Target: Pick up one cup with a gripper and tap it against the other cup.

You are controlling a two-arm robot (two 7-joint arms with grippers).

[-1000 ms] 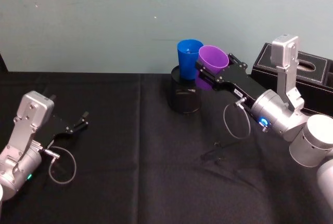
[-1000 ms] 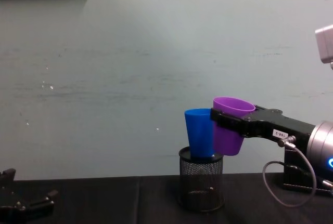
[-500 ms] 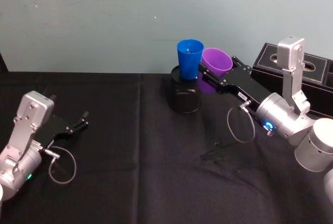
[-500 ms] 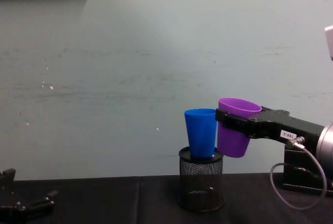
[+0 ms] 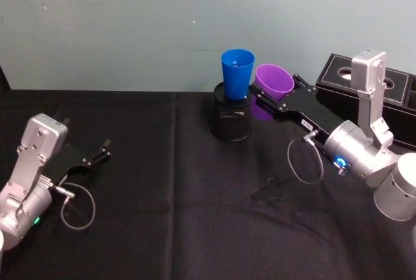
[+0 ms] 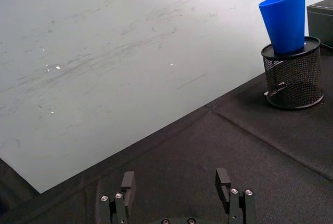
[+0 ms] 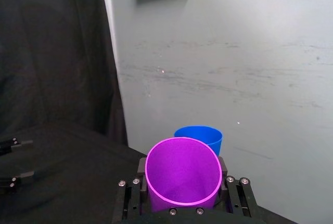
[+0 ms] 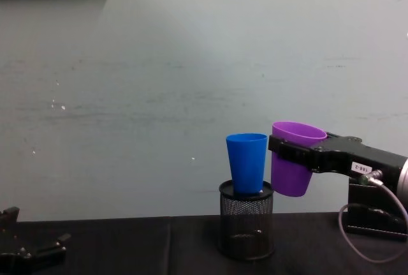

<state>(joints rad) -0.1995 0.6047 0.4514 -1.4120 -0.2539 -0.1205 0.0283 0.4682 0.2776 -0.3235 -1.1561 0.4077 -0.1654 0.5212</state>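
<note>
right hand (image 5: 272,95) clamps the purple cup (image 5: 273,79), aloft just beside the blue cup (image 5: 237,72) standing on the holder (image 5: 231,121) at the far edge of the bench (image 5: 162,215); left hand (image 5: 102,150) lies at the left edge, fingers (image 6: 128,181) spread

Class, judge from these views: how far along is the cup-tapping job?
Done: right gripper holds the purple cup lifted; cups looked touching a second ago. In hand: it sits just clear of the blue cup. Remaining: perhaps setting it down; left gripper idles.
</note>
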